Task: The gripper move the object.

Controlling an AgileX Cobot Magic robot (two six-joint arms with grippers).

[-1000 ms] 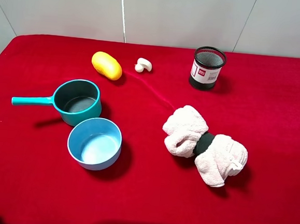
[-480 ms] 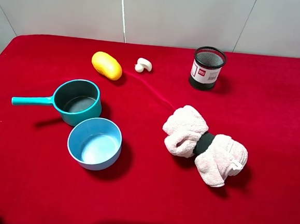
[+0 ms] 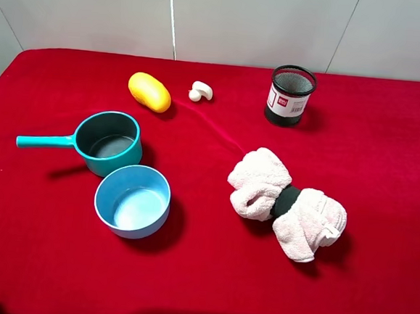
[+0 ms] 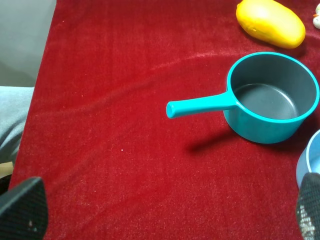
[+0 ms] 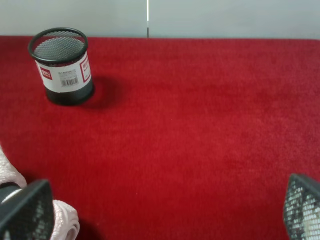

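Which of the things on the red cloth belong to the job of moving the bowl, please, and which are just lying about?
Belongs to the job:
- light-blue bowl
- left end effector, open, nearest the bowl

Just lying about:
- teal saucepan, touching or almost touching the bowl
- yellow mango-like fruit
- small white mushroom
- black mesh pen cup
- rolled pink towel

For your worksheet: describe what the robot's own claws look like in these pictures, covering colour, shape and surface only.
Only fingertips show. The left claw has black, rounded fingertips with a fine dotted texture. The right claw has matching dark fingertips with a mesh-like grid pattern. No cables, markings or arm links are visible.
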